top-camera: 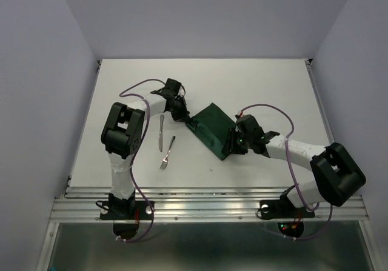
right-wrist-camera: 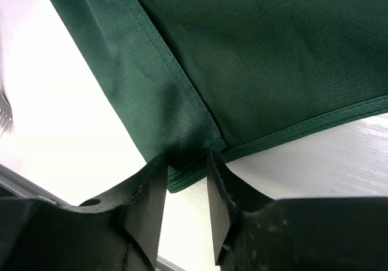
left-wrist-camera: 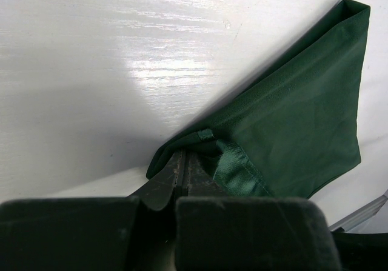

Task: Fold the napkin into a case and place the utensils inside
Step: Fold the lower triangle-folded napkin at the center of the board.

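Pinches napkin (top-camera: 211,127) at ten o'clock with left gripper (left-wrist-camera: 182,169); straddles its five-o'clock corner with right gripper (right-wrist-camera: 187,162) spread; risks catching only hem, skewing fold.

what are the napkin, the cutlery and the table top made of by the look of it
The napkin: woven cloth, dark green, faintly sheeny; fine weave and a stitched hem show. The knife and fork: probably metal, slim, silver, bright. The table: hard, white, glossy; glare and faint streaks show, material unclear.
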Robot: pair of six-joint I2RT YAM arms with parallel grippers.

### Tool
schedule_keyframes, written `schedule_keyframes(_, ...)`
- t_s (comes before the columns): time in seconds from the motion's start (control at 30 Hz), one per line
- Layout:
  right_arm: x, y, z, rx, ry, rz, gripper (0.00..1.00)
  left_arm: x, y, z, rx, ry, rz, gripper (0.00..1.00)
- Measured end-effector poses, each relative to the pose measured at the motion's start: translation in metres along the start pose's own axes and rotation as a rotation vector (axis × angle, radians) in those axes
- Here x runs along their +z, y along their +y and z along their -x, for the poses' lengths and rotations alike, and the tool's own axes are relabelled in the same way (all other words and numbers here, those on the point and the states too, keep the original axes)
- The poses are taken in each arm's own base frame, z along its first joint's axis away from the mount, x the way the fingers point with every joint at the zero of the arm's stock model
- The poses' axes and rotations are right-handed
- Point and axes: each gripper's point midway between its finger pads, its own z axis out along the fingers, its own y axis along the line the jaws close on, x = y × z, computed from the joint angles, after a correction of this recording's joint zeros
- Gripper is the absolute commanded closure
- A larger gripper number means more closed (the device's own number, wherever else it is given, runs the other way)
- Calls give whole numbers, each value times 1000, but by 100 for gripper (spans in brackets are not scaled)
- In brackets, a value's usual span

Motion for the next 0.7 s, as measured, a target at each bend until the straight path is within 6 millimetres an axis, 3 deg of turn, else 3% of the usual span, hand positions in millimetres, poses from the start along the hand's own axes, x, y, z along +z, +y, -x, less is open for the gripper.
schedule_keyframes(0.1, 0, 1, 0, 3, 2, 2, 48, 0, 0, 0, 2, 0, -1, 100)
schedule_keyframes(0.27, 3, -1, -3, 4, 14, -1, 54, 0, 0, 0, 3, 0, -1, 100)
schedule_keyframes(0.6, 6, 0, -5, 12, 14, 0, 88, 0, 0, 0, 3, 1, -2, 100)
schedule_keyframes(0.7, 5, -1, -3, 13, 5, -5, 95, 0, 0, 0, 3, 2, -2, 100)
